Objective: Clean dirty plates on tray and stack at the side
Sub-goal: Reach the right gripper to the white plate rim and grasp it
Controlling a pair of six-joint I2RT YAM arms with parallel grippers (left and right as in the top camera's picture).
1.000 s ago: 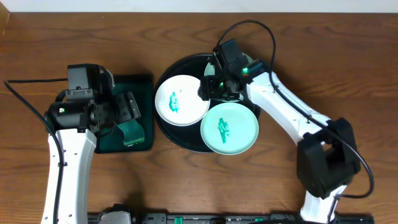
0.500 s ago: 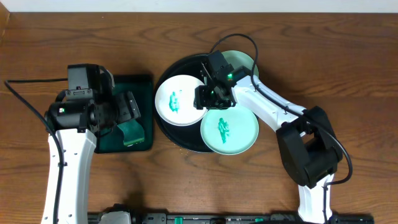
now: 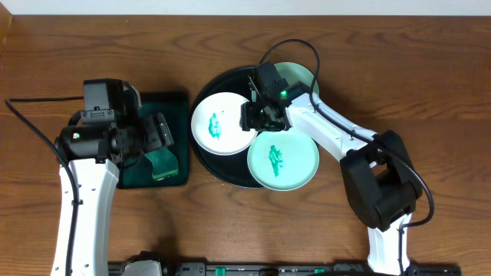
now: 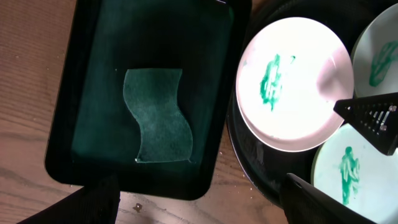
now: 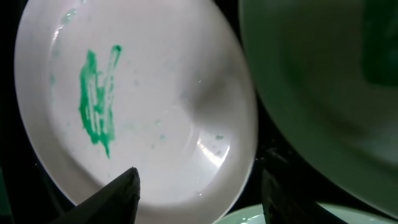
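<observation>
Overhead, we see the white plate (image 3: 222,124) and two turquoise plates (image 3: 282,159) on the round black tray (image 3: 222,172), our right claw (image 3: 259,116) over them. Left wrist: the left claw (image 4: 208,199) gapes wide, empty, above a green cloth (image 4: 158,115). Right wrist: parted fingers (image 5: 112,196) flank the white plate's rim, unclamped.

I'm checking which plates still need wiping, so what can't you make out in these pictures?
- Rear pale turquoise round plate: overhead, right arm covers its middle; left wrist, frame edge cuts it.
- Right gripper: overhead, its own body hides the fingertips; contact with the white round plate unclear.
</observation>
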